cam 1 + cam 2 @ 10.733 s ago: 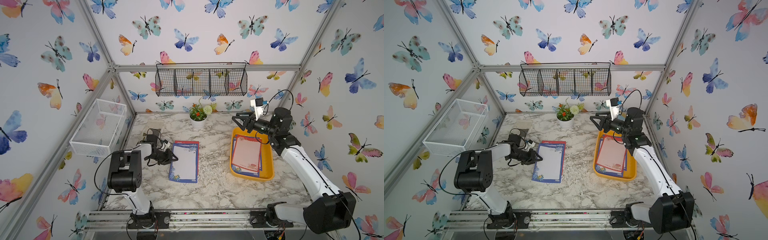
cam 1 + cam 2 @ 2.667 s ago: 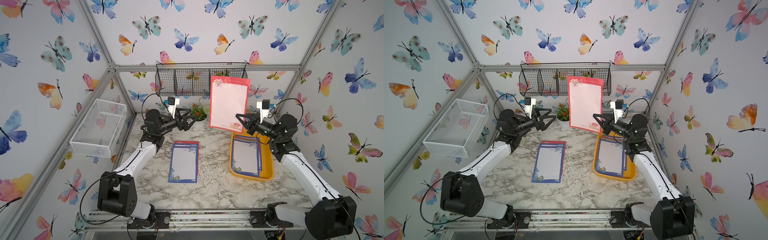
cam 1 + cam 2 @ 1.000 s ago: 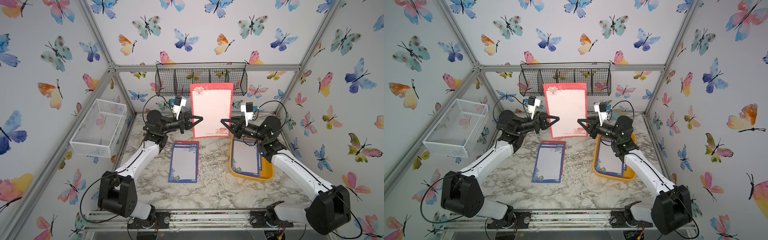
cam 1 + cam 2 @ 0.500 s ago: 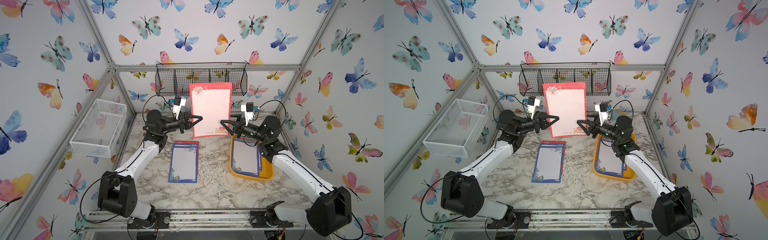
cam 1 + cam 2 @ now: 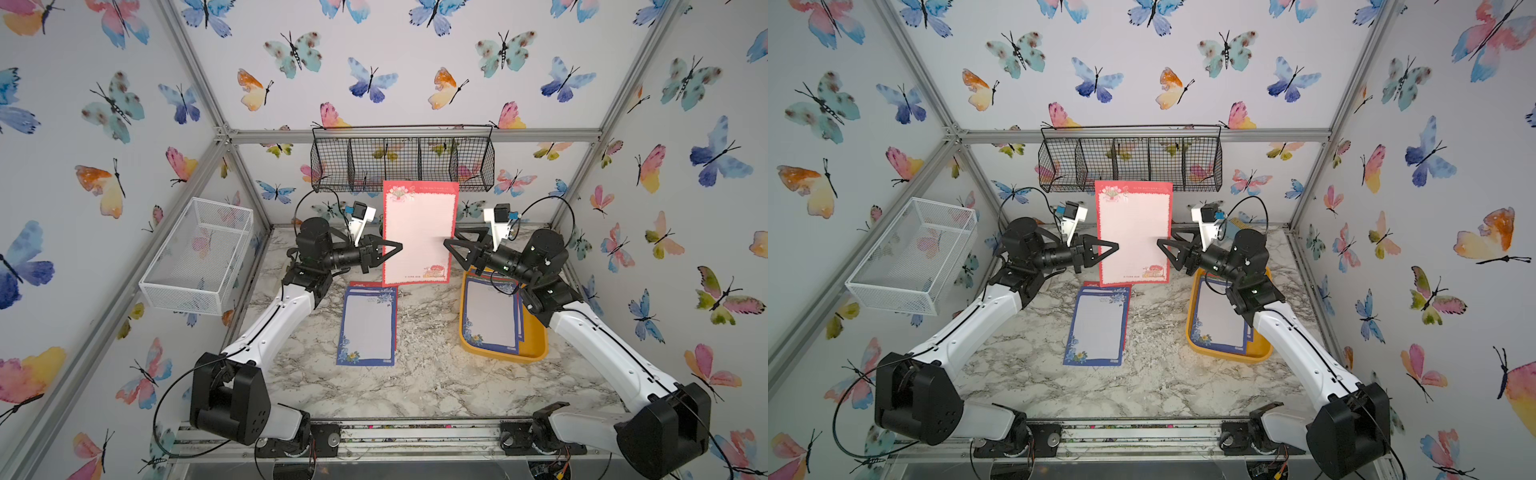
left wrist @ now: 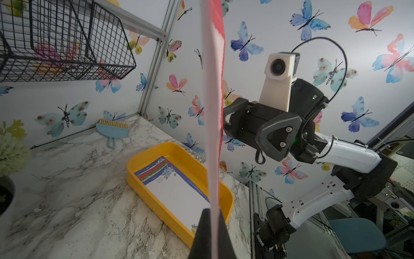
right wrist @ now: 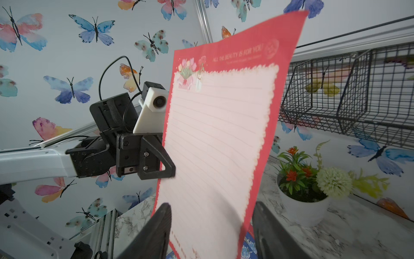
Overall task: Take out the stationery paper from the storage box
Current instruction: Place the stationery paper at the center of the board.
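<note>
Top views: red-bordered sheet (image 5: 419,232) hangs upright in mid-air between the two arms, long axis vertical, above the marble table (image 5: 419,374). Left gripper (image 5: 397,248) is clamped on its left edge at about mid-height. Right gripper (image 5: 452,242) sits at the opposite edge, jaws apart, gripping nothing. Storage box (image 5: 536,353) lies under the right arm with a blue-bordered stack (image 5: 492,316) still inside; a blue-bordered sheet (image 5: 1096,328) lies flat on the table below the hanging one, toward the left arm. Left wrist: sheet seen edge-on (image 6: 212,112), pinched between the closed fingers (image 6: 202,235), slightly bowed. Right wrist: sheet face-on (image 7: 221,139); its lower part falls between the spread fingers (image 7: 156,233), contact not discernible. Judgement: the left arm alone carries the sheet, and the lay-down spot is straight below on its side, so the long axis must tip from vertical to flat. The right arm is nearer the box.
</note>
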